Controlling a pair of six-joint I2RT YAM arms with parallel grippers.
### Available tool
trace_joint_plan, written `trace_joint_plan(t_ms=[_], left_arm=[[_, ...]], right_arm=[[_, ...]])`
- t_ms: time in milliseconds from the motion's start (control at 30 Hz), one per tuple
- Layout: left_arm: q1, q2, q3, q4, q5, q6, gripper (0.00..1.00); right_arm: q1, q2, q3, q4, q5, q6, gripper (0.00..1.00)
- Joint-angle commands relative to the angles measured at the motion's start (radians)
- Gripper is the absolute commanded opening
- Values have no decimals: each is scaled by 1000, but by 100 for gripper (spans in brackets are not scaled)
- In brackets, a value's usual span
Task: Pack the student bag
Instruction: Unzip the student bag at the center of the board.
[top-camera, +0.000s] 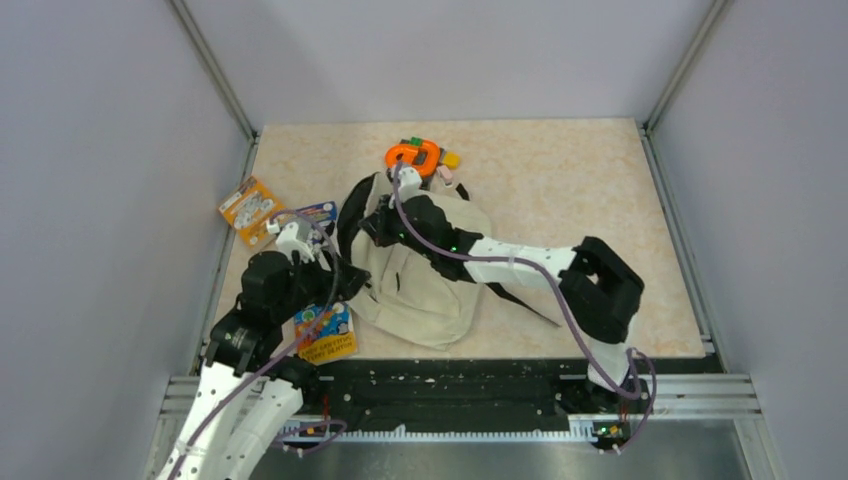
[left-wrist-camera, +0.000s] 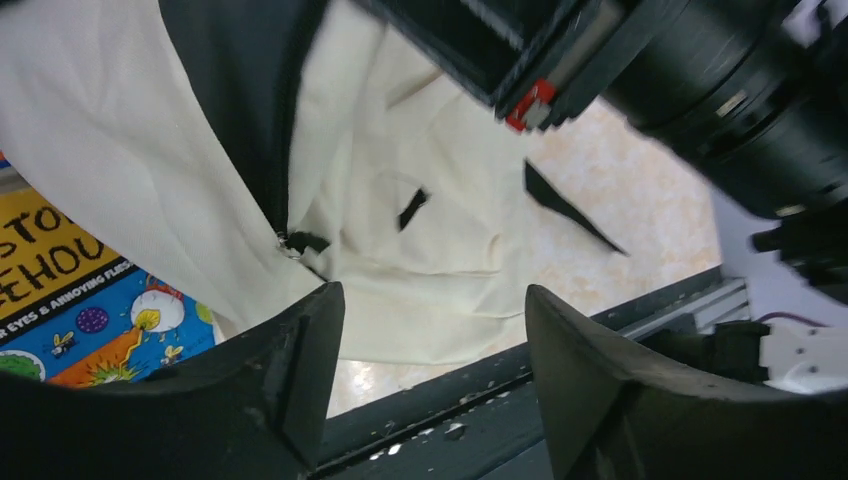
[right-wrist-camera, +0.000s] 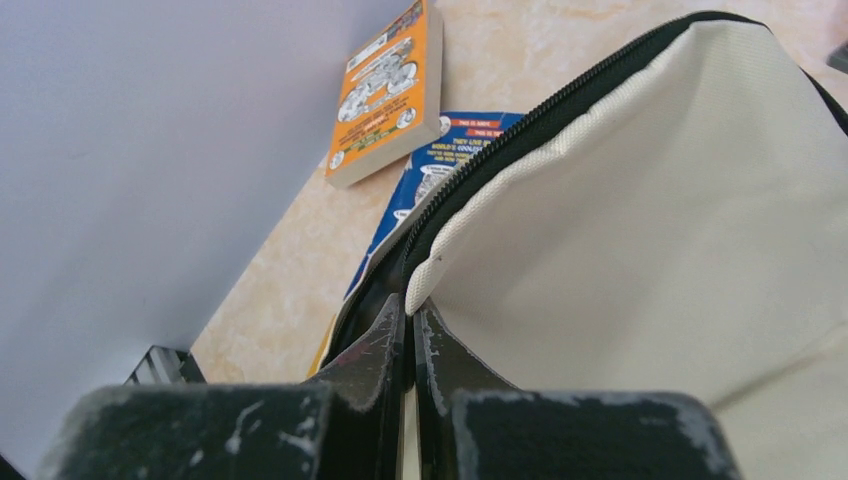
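Beige marbled worktop (top-camera: 600, 200), enclosed by grey walls, carries the student bag (top-camera: 430, 290) near its centre. Right tool (right-wrist-camera: 410, 310): fingers pressed together, pinching the cream rim of the bag just beside the black zipper (right-wrist-camera: 560, 100). An orange book (right-wrist-camera: 385, 95) and a blue book (right-wrist-camera: 440, 165) lie beyond its tips. Left tool (left-wrist-camera: 432, 300): jaws standing apart, gripping nothing. The bag's cream fabric lies directly ahead of it, and a colourful picture book (left-wrist-camera: 70, 300) lies just beside it.
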Motion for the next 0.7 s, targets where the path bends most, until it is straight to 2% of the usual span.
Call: trace_joint_plan(t_ms=[0,167,300,500,667], left_arm=[[-4,24,187,-51,-33,-3,77],[-3,112,254,-62,-161,33,82],[-4,195,235,3,-219,51,82],[-2,243,144,87,-401,43,87],[0,255,33,164,-370,-18,88]], right_arm=[[-21,-224,-139,137,-16,21,0],[-20,-341,-223,53,-16,-8,0],[-15,-379,-277,16,-30,-13,0],[14,-390,-316,-10,-34,-16,0],[31,-419,-349,-24,3,-37,0]])
